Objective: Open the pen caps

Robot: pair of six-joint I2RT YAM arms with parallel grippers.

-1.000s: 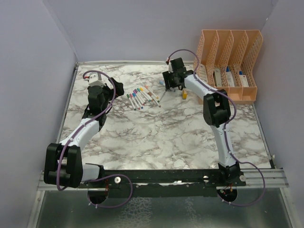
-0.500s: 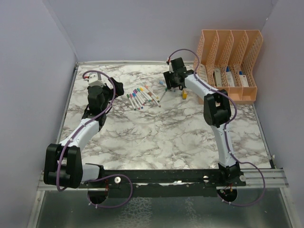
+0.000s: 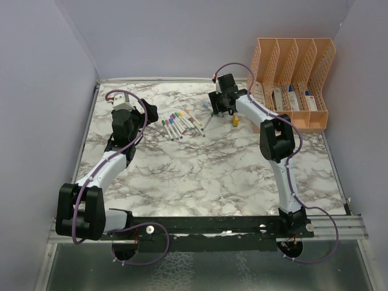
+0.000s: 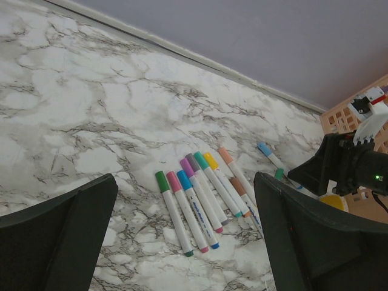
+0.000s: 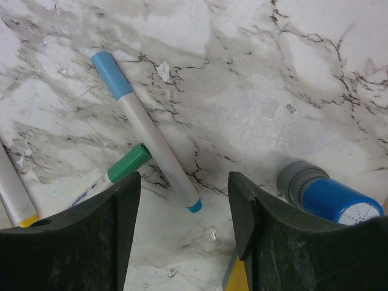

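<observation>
Several white marker pens [image 3: 179, 124] lie side by side on the marble table, with green [image 4: 161, 182], pink [image 4: 174, 181], blue [image 4: 183, 179], purple, grey, teal, yellow [image 4: 210, 160] and orange caps on. My left gripper [image 3: 148, 113] is open and empty, hovering left of the row; in the left wrist view [image 4: 185, 185] the row lies between its fingers, below them. My right gripper [image 3: 213, 111] is open and empty, low over a separate blue-capped pen [image 5: 147, 133], whose cap [image 5: 112, 75] is on. A green cap [image 5: 128, 163] on another pen lies beside it.
A blue cylinder [image 5: 321, 197] and a yellow block [image 5: 236, 276] sit just right of the right gripper. An orange file organizer [image 3: 291, 79] stands at the back right. Walls close in the left, back and right sides.
</observation>
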